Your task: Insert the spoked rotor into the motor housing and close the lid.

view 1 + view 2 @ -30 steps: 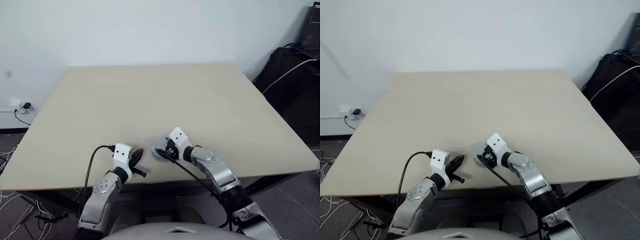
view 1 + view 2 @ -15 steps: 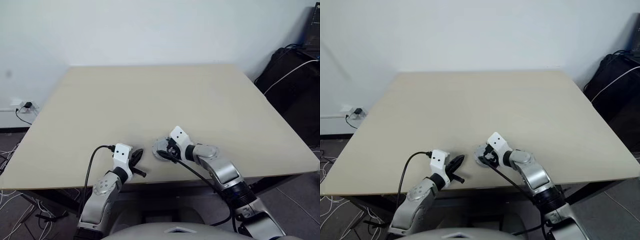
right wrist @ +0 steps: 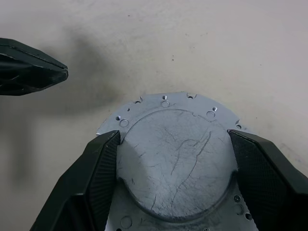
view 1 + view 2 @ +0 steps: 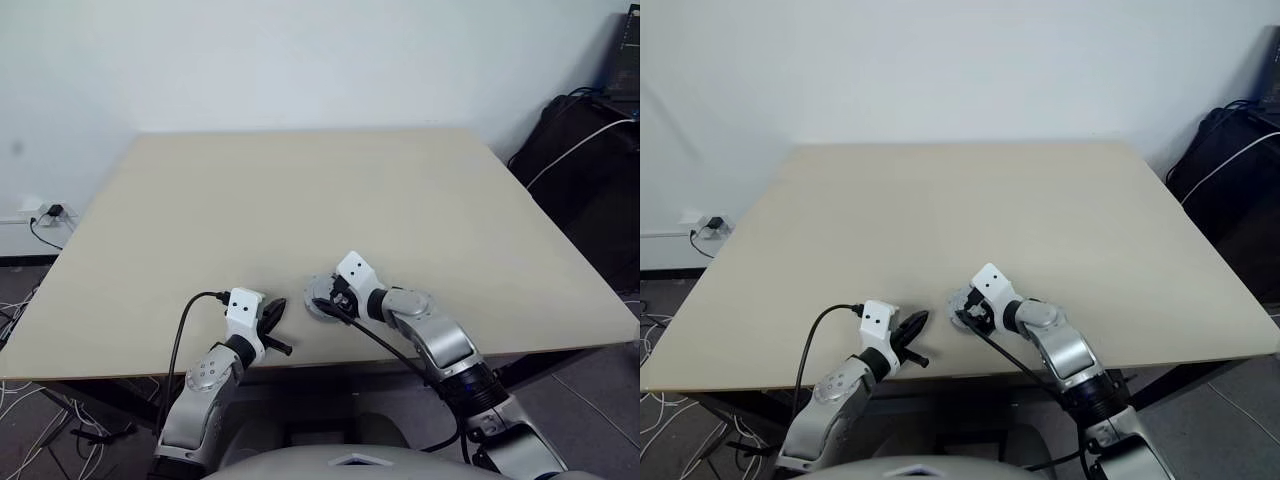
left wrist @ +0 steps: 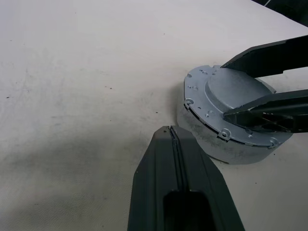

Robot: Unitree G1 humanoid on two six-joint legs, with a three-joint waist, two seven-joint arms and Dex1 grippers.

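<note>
Lid [image 3: 175, 159] sits on the housing [image 5: 211, 142], my right gripper [image 3: 174, 166] clasping its raised centre. Left gripper [image 5: 172, 139] waits closed, just left. Next I press down squarely, I judge.

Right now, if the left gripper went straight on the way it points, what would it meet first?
Probably the side of the lidded motor housing, just ahead of the shut left gripper. The right gripper straddles the lid. Depth is uncertain; it could brush the table first.

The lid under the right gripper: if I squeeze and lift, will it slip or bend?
The lid looks like stiff metal, so bending seems unlikely. Its raised centre is smooth and rounded where the right gripper straddles it, so it may slip. Lying flat on the table, it probably won't roll.
</note>
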